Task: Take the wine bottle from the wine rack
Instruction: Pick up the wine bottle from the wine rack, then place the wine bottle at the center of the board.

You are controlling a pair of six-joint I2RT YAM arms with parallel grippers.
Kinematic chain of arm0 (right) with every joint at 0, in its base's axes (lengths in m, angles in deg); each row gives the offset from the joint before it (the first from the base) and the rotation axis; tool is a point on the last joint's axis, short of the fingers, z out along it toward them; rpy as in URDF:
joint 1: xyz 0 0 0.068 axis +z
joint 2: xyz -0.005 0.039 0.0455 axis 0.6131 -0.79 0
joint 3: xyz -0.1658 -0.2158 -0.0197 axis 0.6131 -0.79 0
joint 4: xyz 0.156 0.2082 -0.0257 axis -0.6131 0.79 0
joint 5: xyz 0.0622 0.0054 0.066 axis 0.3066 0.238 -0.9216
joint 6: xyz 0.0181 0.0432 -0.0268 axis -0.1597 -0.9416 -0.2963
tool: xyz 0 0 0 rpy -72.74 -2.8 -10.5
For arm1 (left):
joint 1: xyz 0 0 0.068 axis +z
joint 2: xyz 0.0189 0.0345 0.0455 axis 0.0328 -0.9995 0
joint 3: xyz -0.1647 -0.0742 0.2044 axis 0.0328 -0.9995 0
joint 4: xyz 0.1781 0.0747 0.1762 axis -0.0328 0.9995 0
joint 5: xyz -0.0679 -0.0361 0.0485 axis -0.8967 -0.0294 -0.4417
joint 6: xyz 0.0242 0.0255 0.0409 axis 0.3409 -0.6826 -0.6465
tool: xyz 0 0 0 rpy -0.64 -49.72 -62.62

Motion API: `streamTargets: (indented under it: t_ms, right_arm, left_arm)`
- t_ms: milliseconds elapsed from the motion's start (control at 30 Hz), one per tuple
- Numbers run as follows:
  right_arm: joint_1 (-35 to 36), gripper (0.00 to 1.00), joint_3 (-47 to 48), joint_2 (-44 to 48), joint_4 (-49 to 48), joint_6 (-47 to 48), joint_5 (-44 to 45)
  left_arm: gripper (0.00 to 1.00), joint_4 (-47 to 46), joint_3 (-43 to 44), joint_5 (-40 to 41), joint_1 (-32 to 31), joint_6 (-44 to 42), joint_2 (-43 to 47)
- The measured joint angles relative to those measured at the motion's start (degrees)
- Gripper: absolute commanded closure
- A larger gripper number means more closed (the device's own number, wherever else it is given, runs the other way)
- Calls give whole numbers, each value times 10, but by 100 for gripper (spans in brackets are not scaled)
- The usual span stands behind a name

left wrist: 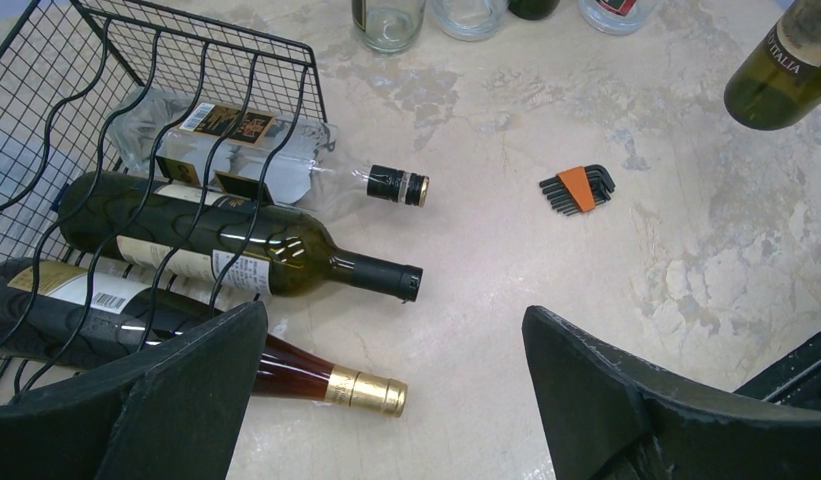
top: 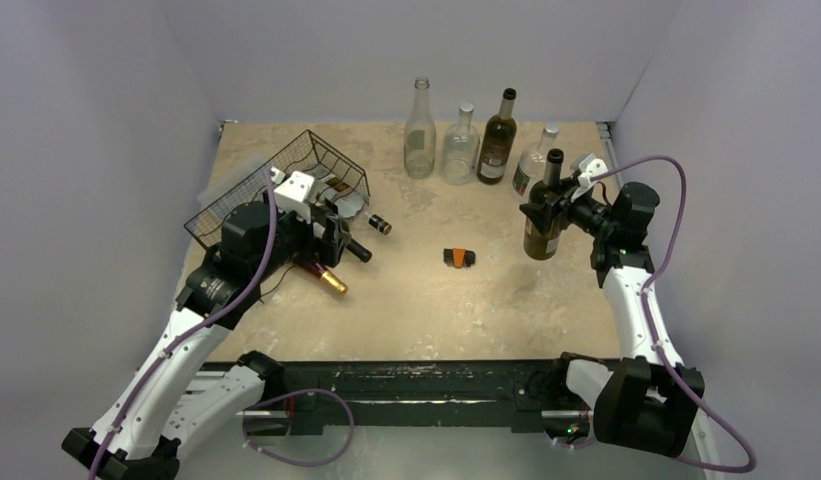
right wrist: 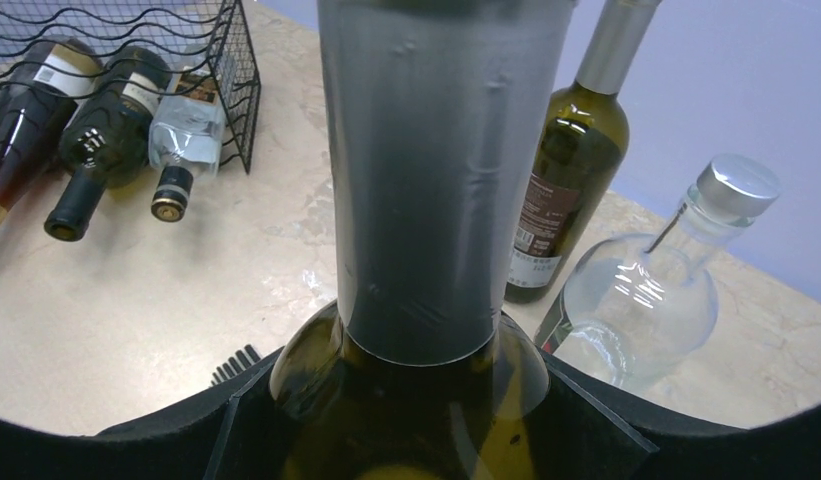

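Clasping the wine bottle [right wrist: 426, 180], right fingers [right wrist: 646, 440] part-open.

Place: you are looking into a robot test cell, a lab setup.
Enclosure: plain pale walls [top: 86, 150] box your tabletop [top: 436, 310] in on three sides.
Rig: your left arm [top: 176, 350] and right arm [top: 636, 310] stand bolted to a black rail [top: 416, 380], purple cables [top: 682, 200] trailing.
Tool: a hex key set [top: 459, 258] lies out.
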Motion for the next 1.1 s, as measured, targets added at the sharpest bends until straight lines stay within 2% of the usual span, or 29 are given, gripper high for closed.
streamTargets:
  t_ms: [300,500,700,833,1100]
  right_arm:
    - [-4,87,0,-53,-66,-44,19]
    - [-5,87,0,-96,-151,-87,50]
    - [-5,86,-1,-138,-265,-132,111]
    - [-5,93,-19,-149,-336,-148,170]
    - [-6,91,-42,-189,-408,-168,278]
  left_arm:
    - [0,0,-1,7,0,0,-8]
    - [0,0,-1,9,0,0,-11]
    - [0,0,-1,9,0,-1,-11]
    - [0,0,-1,9,0,-1,-11]
    - [0,0,-1,9,0,-2,-16]
